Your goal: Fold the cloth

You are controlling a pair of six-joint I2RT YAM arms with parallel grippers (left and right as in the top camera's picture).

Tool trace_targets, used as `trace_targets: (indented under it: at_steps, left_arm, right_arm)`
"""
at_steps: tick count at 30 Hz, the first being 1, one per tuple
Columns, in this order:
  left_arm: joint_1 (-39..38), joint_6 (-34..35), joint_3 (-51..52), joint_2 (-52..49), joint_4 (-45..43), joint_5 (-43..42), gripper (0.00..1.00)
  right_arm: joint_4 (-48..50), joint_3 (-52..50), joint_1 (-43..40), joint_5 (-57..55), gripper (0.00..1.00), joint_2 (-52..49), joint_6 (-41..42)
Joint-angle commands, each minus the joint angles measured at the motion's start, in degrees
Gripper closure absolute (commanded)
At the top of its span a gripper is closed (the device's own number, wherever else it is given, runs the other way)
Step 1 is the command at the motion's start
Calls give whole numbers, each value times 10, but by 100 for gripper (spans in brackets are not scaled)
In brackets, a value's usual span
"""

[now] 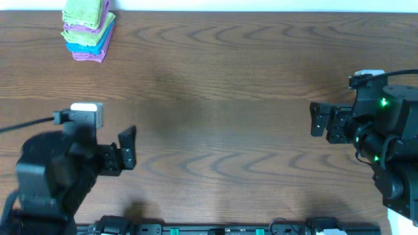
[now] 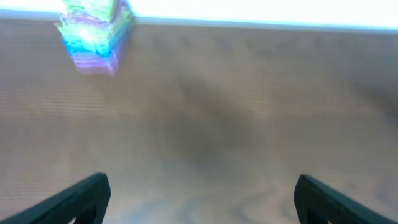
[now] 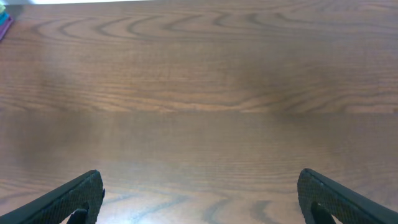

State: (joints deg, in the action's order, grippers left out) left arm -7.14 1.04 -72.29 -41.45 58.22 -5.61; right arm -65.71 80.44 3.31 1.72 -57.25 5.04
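Cloth (image 1: 85, 11): lime-green, folded, on top of a small stack (image 1: 88, 32) at the far left corner of the bench (image 1: 228, 78), close to the far edge. No white tag can be made out from above.

Stack, top down under the green: a purple cloth (image 1: 83, 28), a second green cloth, a blue cloth (image 1: 91, 42), and a second purple layer (image 1: 88, 57) at the bottom, which sticks out a little on the near side. The layers sit slightly askew.

Left wrist view: the same stack (image 2: 93, 34) shows at upper left, blurred, with green on top and the colours bleeding together. No detail is readable there.

Left pincer (image 2: 202, 202): at the near left of the bench, well apart from the stack and pointing toward the far side. Its two dark fingers (image 2: 84, 196) are spread wide to either side of the view, with bare wood grain between them. It holds nothing and touches nothing.

Right pincer (image 3: 202, 202): at the right side of the bench, far from the stack. Its fingers (image 3: 78, 196) are also spread fully apart, with only bench surface between them. It grips nothing. A sliver of purple and blue (image 3: 4, 23) shows at the top left corner of this view.

Bench: dark wood grain.
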Motion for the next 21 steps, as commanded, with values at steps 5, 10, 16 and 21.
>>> trace_targets:
  at_steps: [5,10,16,21]
  left_arm:
    - [57,-144,214,146,-174,-2,5]
    - [57,-143,373,224,-293,14,5]
    - [59,-123,570,328,-449,69,5]
    - [61,-82,630,359,-478,114,5]
  right_arm:
    - [-1,-2,5,2,1,3,7]
    - [-1,-2,5,2,1,3,7]
    - [-1,-2,5,2,1,3,7]
    - [-1,-2,5,2,1,3,7]
